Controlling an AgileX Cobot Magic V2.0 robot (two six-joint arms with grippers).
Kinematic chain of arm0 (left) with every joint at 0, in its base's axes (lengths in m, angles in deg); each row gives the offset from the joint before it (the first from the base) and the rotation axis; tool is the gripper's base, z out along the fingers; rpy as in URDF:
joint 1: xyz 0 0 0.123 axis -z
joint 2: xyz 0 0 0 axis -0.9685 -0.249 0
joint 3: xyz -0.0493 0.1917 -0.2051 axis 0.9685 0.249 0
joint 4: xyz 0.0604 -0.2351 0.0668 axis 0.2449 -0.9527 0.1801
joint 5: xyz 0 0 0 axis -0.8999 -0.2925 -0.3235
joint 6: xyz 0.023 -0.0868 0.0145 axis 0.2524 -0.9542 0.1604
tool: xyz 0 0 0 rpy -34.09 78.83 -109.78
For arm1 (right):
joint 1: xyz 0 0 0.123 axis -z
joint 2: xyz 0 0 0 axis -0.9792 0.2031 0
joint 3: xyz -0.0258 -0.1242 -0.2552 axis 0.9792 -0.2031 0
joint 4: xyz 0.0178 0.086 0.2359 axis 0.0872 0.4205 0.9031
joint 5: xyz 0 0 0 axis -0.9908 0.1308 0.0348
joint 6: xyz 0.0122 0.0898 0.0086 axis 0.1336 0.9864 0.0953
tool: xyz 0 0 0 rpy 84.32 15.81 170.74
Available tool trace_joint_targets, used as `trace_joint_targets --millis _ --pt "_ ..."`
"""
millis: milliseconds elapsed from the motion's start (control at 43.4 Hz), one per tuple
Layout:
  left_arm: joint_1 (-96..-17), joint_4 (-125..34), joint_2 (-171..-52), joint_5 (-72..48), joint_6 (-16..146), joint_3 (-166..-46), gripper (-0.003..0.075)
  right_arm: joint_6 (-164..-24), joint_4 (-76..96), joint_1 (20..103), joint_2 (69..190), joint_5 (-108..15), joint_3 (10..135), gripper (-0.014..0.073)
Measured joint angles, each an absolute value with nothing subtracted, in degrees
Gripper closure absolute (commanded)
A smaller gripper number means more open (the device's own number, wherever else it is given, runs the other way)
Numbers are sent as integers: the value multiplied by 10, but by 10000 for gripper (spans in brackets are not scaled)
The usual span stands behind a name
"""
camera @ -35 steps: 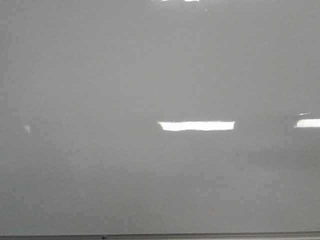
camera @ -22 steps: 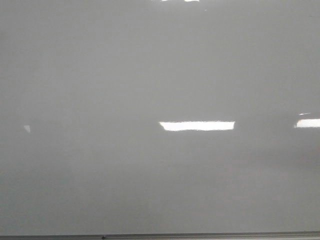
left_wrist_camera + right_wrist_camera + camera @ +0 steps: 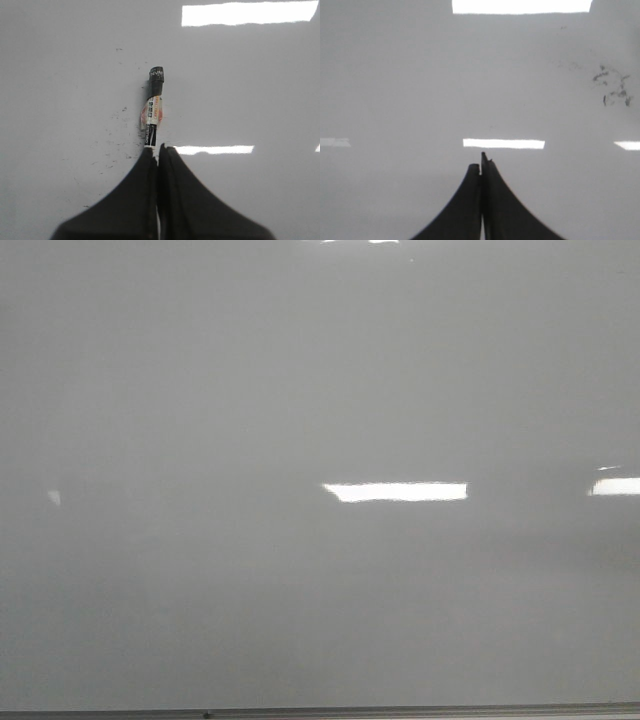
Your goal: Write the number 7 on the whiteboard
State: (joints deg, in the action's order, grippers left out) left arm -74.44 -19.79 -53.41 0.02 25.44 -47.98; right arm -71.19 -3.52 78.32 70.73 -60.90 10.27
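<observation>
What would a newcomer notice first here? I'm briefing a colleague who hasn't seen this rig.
The marker on the whiteboard beyond the left gripper's shut fingers stands out, its black end away from them, with faint dark specks beside it. In the front view the board looks blank apart from bright light reflections, with no 7 visible. The right gripper is shut on nothing, with smudged marks off to one side.

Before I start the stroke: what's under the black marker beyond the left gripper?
Under the black marker with the white label, beyond the shut left gripper, lies the glossy pale grey whiteboard with faint dark specks. No 7 shows. Whether the tip touches is hidden.
</observation>
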Motion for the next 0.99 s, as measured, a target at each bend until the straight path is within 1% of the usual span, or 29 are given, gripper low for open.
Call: trace_joint_targets --millis 138,254,369,507,737,853,991 --pt "-744 -199 -534 25 254 -480 741 -712 -35 783 707 -642 103 711" --pt "-744 -200 -534 27 251 -489 741 -712 -35 783 707 -627 122 711" --pt "-744 -201 -534 -12 251 -545 741 -712 -35 783 707 -577 189 711" --pt "-744 -201 -541 -75 251 -652 741 -712 -35 783 719 -499 288 711" --pt "-744 -201 -634 -211 251 -835 741 -712 -35 783 826 -360 440 711" --pt "-744 -201 -685 -260 251 -880 741 -712 -35 783 883 -317 478 711" --pt "-744 -201 -727 -280 251 -890 741 -712 -35 783 939 -291 493 711"
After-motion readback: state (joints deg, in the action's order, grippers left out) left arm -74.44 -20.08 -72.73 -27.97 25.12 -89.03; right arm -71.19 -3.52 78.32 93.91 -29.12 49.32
